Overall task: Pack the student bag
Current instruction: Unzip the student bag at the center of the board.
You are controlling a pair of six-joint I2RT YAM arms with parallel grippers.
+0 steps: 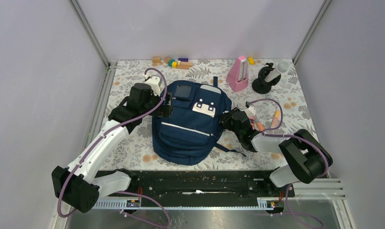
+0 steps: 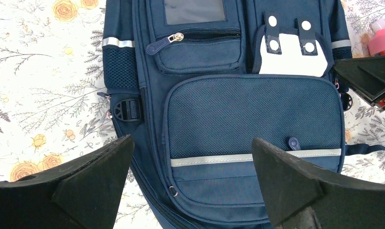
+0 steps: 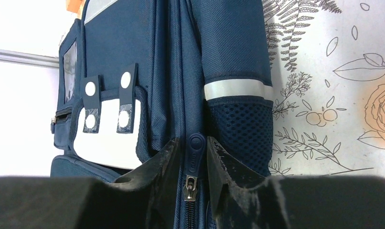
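Navy zipper pull between closing jaws, right end effector

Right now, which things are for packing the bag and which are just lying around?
For the job: student bag, its zipper pull, right gripper closing on that pull, open left gripper above the bag.
Just lying about: coloured blocks, pink metronome, black stand.

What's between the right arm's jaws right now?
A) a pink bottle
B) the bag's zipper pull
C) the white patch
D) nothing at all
B: in the right wrist view, the zipper pull on the side of the bag stands between the right jaws, which are still closing on it.
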